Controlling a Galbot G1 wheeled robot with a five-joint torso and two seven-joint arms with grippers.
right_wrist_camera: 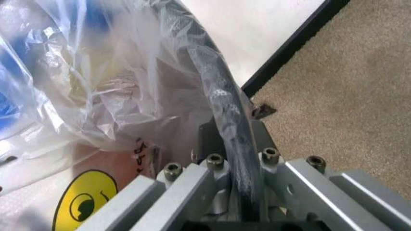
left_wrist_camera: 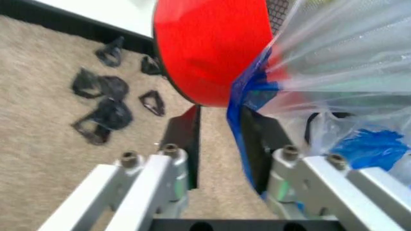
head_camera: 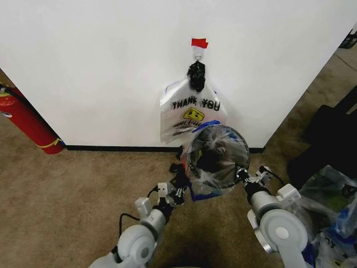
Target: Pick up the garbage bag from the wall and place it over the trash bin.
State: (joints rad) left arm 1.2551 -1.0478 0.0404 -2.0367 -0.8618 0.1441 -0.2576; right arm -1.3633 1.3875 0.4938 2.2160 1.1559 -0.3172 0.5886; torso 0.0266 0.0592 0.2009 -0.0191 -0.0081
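Beige carpet [head_camera: 67,195] runs up to a white wall [head_camera: 100,67] with a black baseboard; both arms hold the work up in front of the robot. The garbage bag [head_camera: 207,180], translucent white with a blue patch, is draped over the trash bin [head_camera: 217,155], which sits tipped so its round mouth faces the head camera, long axis pointing roughly from the wall toward the robot. Plastic covers the rim and hangs down the bin's lower left side. The right hand [head_camera: 244,174] is clamped on the bin's black rim with bag film caught under it; the right wrist view shows the rim passing between its closed fingers [right_wrist_camera: 218,139], the yellow smiley just beside. The left hand [head_camera: 177,192] is low on the bin's left, near the red base [left_wrist_camera: 205,48]; its fingers [left_wrist_camera: 183,139] stand apart, with the bag's blue edge hanging between them, not pinched as far as I can tell. Judgement: bag looks mostly on, and the loose film lies on the left hand's side, so that arm is the nearer one for seating it. Behind the bin a second "THANK YOU" smiley bag [head_camera: 192,111] hangs from a hook under red tape [head_camera: 199,42]. Black clips [left_wrist_camera: 103,106] lie scattered on the carpet by the baseboard, a fire extinguisher [head_camera: 28,123] at far left.
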